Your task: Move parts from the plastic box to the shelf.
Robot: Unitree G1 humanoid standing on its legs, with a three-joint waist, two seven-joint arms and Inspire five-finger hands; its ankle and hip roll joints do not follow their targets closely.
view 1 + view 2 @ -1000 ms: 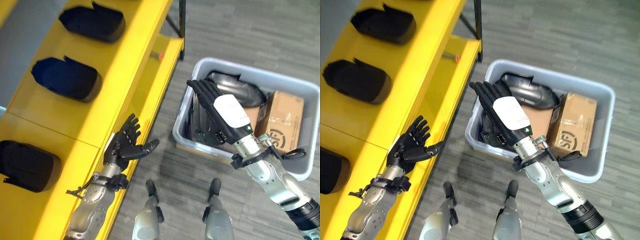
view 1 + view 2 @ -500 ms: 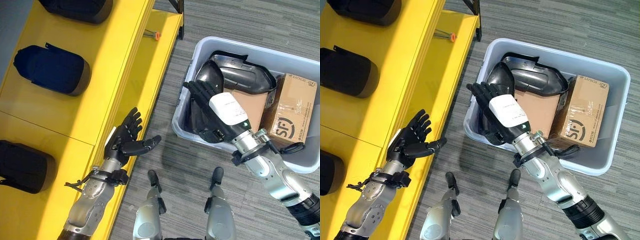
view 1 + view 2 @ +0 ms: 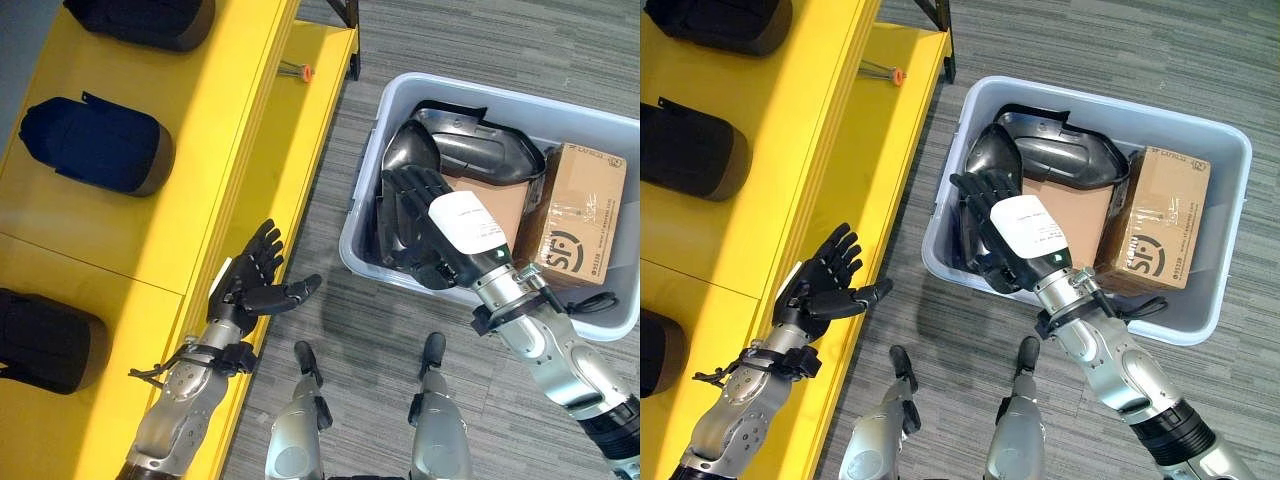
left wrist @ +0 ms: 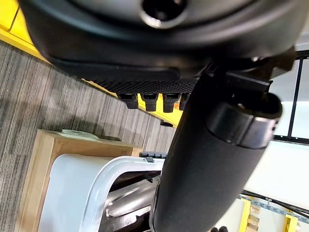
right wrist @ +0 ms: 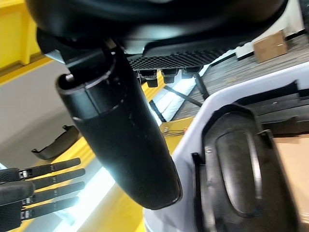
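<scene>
Grey striped flooring (image 3: 480, 40) runs between the yellow shelf (image 3: 120, 220), where dark parts (image 3: 92, 145) already lie, and the plastic box (image 3: 600, 115) holding black parts (image 3: 470, 150) and a cardboard carton (image 3: 575, 210). My right hand (image 3: 430, 225) reaches into the box with fingers straight, over a black part, grasping nothing; my left hand (image 3: 250, 285) hovers spread and empty beside the shelf edge.

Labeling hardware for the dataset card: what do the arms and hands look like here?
Both arms are silver-grey metal with dark collars at the wrists. The left hand is all dark, fingers and thumb. The right hand is dark too, with a white rectangular cover on its back.
</scene>
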